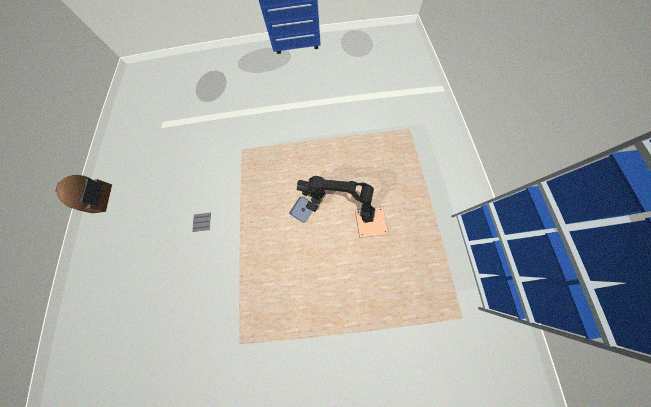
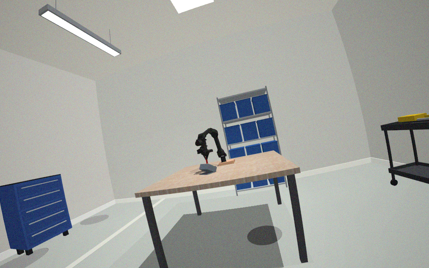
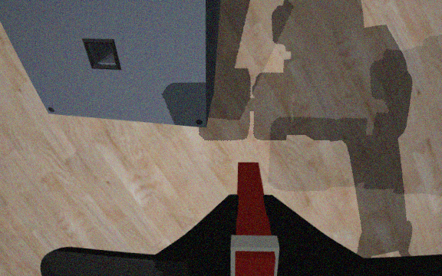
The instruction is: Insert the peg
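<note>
table: wooden top (image 1: 317, 283) (image 2: 242, 166), carrying arm and panel.
arm: black (image 1: 338, 185) (image 2: 216, 140), the only one, reaching over the panel's near side.
sloped panel: blue-grey (image 1: 297, 212) (image 2: 207, 167) (image 3: 140, 50), tilted, beside the claw.
claw: closed on the peg (image 2: 205, 156) (image 3: 252, 218).
peg: red (image 2: 206, 160) (image 3: 249, 199), between the fingertips, long axis pointing down, seemingly above the table.
hole: four-sided (image 1: 303, 209) (image 3: 102, 54), off to one side of the peg; the next move likely needs sideways travel, tilt and matched flats.
</note>
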`<state>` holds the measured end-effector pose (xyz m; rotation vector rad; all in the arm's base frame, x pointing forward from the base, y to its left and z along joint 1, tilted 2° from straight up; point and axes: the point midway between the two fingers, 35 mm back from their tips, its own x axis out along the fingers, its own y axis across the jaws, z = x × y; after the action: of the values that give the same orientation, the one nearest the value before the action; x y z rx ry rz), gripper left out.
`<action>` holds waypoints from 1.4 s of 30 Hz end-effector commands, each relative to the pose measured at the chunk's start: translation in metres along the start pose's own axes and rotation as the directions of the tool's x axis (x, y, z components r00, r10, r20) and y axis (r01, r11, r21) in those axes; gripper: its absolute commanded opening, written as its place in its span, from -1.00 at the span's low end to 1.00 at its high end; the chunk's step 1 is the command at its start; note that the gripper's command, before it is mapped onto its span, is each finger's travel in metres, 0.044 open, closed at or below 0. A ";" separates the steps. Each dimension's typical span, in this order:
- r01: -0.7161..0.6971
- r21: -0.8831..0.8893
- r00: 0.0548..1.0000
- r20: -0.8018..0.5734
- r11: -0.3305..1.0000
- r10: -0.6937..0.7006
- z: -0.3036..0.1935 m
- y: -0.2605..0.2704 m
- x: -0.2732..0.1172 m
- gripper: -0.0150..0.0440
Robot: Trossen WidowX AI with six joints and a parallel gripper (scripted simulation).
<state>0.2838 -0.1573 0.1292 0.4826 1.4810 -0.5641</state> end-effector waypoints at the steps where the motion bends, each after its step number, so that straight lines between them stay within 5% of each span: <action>1: 0.012 0.004 1.000 0.019 1.000 -0.012 0.000 0.003 -0.002 -0.49; 42: 0.058 0.042 0.964 0.257 0.997 -0.067 0.000 0.049 -0.024 -0.49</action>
<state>0.3142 -0.1198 0.1511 0.3771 1.2547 -0.6655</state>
